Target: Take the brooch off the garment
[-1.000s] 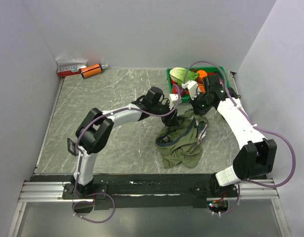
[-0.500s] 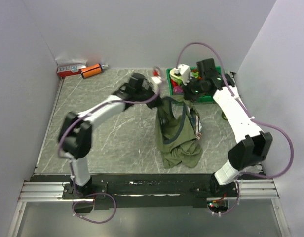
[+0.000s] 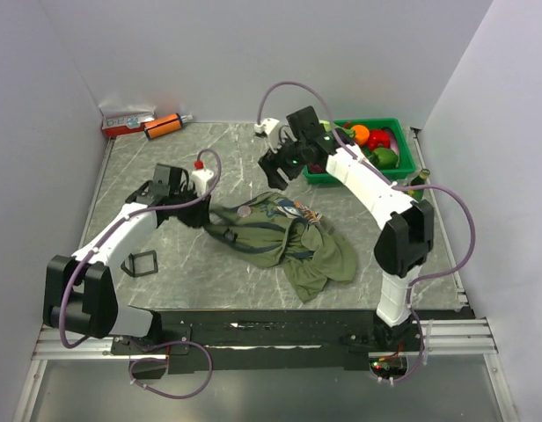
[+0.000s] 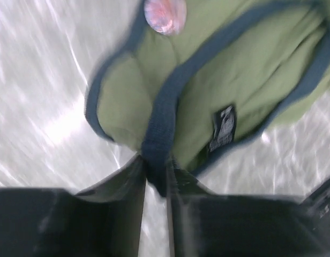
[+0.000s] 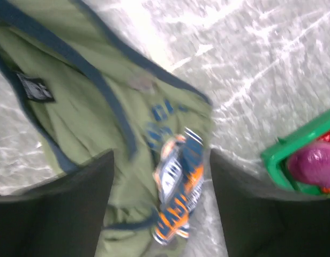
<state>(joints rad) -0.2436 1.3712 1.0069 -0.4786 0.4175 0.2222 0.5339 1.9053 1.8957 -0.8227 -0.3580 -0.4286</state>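
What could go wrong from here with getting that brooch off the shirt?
The left fingers pinch only the navy collar trim of the T-shirt, a thin hold that might slip under a pull. The right fingers stand open over the chest print, not over the small brooch, so they may close on cloth instead.

A lab test cell: plain white walls [image 3: 253, 53] box in a marbled tabletop [image 3: 209, 158].
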